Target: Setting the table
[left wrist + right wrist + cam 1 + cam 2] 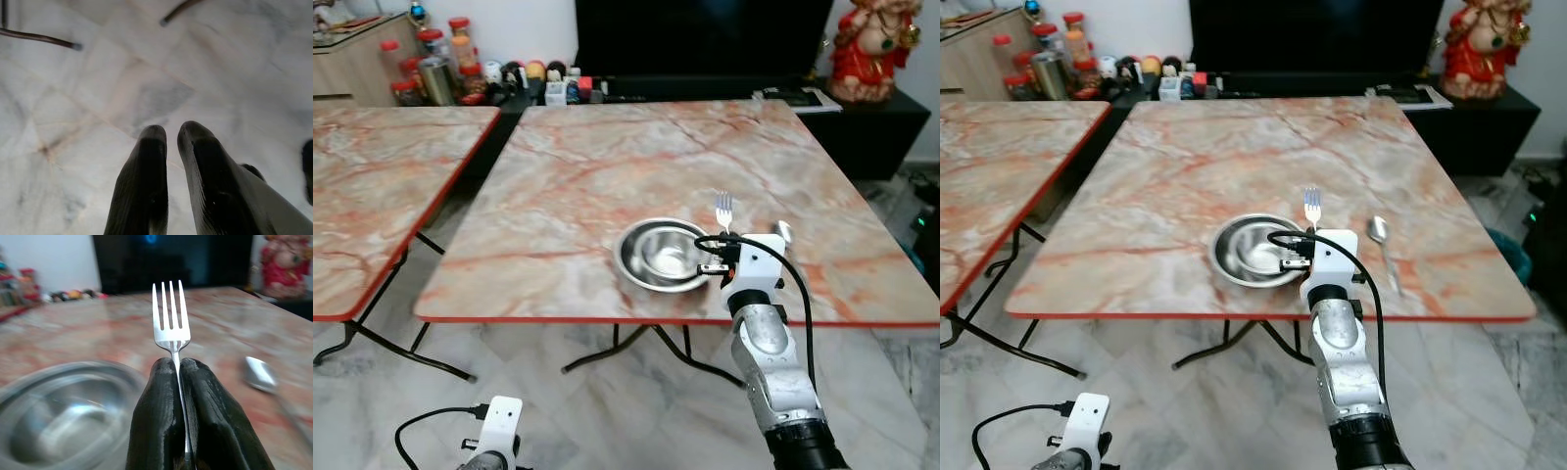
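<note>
Head views: right arm reaches up from below the near red edge of the tabletop [607, 176], forearm rising steeply, white wrist housing over the near edge just right of the steel bowl [658, 255]. Right gripper [178, 366] is hidden behind the wrist housing here; the fork [1312, 208] stands out beyond it, tines up and pointing away from the robot, just past the bowl's right rim. Spoon [1383, 247] lies flat on the tabletop right of the fork, bowl end far, handle running toward the near edge, apart from both fork and steel bowl. Most of the tabletop beyond the bowl is bare marble pattern up to the far edge, where a dark TV cabinet [705, 44] and a red figurine [869, 49] stand. A second table [382, 176] sits to the left with a gap between the two. Left arm hangs well above the floor [636, 401]. Left wrist view: left gripper [171, 134] points at the marble floor, fingers nearly together with a narrow slit between the tips, holding nothing; two dark table legs [44, 39] cross the far part of the floor. Right wrist view: both black fingers clamped flat on the fork's neck, tines upright above the tips; steel bowl blurred on one side, spoon blurred on the other.
</note>
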`<state>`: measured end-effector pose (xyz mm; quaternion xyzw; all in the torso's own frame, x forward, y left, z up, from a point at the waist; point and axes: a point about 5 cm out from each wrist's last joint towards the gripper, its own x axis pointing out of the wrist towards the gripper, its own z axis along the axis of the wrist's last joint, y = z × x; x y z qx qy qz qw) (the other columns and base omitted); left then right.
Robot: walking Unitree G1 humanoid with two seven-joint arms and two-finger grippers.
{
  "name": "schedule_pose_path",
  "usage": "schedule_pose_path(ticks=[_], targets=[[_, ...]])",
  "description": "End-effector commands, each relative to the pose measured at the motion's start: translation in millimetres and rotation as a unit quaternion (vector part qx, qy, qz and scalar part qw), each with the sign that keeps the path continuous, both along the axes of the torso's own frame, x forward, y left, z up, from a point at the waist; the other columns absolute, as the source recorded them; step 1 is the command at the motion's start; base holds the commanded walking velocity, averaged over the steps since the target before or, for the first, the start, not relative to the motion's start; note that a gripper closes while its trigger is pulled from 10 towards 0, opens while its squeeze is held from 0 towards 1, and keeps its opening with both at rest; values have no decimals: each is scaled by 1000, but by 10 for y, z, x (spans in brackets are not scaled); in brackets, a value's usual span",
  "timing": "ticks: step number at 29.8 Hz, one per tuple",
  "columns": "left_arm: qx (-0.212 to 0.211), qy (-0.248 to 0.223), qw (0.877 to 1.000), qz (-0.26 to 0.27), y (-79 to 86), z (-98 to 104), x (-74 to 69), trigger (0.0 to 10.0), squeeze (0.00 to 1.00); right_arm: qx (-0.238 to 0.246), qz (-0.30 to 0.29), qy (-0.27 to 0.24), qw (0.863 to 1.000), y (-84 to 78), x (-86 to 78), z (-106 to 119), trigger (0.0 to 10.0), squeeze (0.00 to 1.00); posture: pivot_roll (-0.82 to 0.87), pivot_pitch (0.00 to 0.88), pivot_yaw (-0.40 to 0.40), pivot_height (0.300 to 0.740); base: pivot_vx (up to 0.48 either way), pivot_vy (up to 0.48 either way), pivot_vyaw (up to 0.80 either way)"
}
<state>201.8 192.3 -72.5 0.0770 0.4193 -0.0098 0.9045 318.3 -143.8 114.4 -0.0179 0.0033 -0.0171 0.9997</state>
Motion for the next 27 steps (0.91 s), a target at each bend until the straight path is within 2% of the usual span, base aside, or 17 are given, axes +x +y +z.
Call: schedule_pose_path(ticks=[1, 27], targets=[[-1, 4, 1000, -4, -33, -5, 3, 10000, 0, 1, -1, -7, 1000, -5, 15, 50, 10000, 0, -54, 0, 25, 736, 0, 0, 0], [-10, 0, 1000, 6, -50, -7, 1, 10000, 0, 5, -9, 1, 1000, -17, 25, 38, 10000, 0, -55, 0, 14, 736, 0, 0, 0]])
